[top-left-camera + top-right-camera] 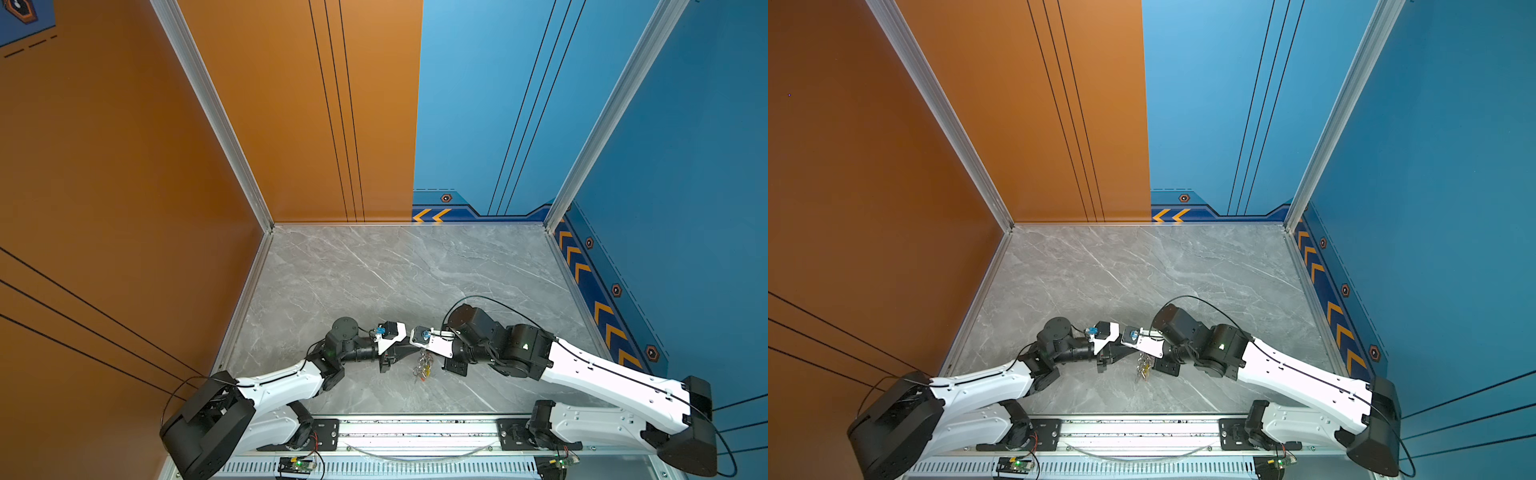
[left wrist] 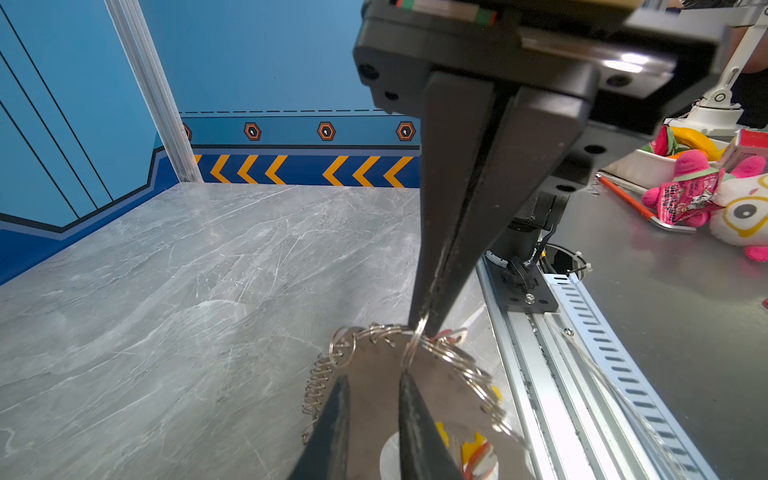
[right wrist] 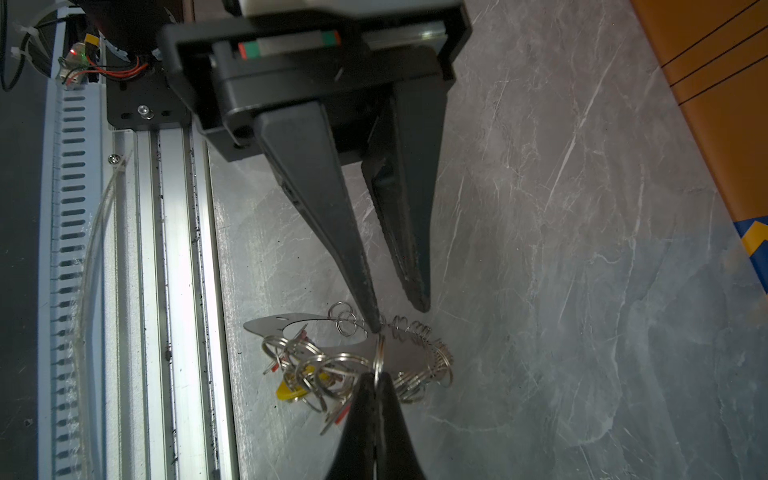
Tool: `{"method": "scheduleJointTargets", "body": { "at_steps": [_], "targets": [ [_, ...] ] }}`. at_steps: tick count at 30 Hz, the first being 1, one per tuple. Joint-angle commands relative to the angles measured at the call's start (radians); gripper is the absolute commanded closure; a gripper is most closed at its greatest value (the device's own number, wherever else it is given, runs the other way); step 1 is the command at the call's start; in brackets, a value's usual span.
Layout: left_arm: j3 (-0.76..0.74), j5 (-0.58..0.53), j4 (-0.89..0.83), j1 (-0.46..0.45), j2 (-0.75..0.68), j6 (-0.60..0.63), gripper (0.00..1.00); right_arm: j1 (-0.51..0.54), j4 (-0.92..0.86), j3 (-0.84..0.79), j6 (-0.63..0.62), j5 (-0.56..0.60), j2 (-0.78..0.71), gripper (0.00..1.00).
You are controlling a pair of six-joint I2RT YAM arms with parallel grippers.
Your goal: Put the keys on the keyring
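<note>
Right now the right gripper (image 3: 377,376) is clamped on a ring (image 3: 378,353), left gripper (image 3: 399,318) jaws slightly apart beside it. The keys (image 3: 291,392) hang tangled among rings (image 3: 316,365) above the table (image 3: 540,249) (can't tell if any are threaded), so probably lots left.

The right gripper (image 2: 424,321) faces the camera with its 2 black tapered fingers (image 2: 444,187) pressed together, pinching a silver keyring (image 2: 414,347) at their very tips over the grey marble tabletop (image 2: 166,311). The left gripper (image 2: 374,380) shows only its 2 fingertips (image 2: 334,419), standing apart, with a flat metal plate (image 2: 374,357) edged by a chain of small rings (image 2: 473,374) showing in the gap. Yellow and red keys (image 2: 471,446) lie partly hidden at the plate's edge, close to the aluminium rail (image 2: 540,374), and a pink-and-white plush toy (image 2: 739,212) sits well beyond it.
</note>
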Motion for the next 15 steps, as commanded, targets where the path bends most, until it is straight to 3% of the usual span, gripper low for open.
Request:
{"method": "scheduleJointTargets", "body": {
  "at_steps": [1, 15],
  "targets": [
    [0.026, 0.016, -0.007, -0.01, -0.016, -0.006, 0.79, 0.006, 0.023, 0.025, -0.011, -0.024, -0.001, 1.0],
    [0.022, 0.027, -0.007, -0.01, -0.025, -0.012, 0.83, 0.004, 0.045, 0.013, -0.009, -0.009, 0.0, 1.0]
  ]
}}
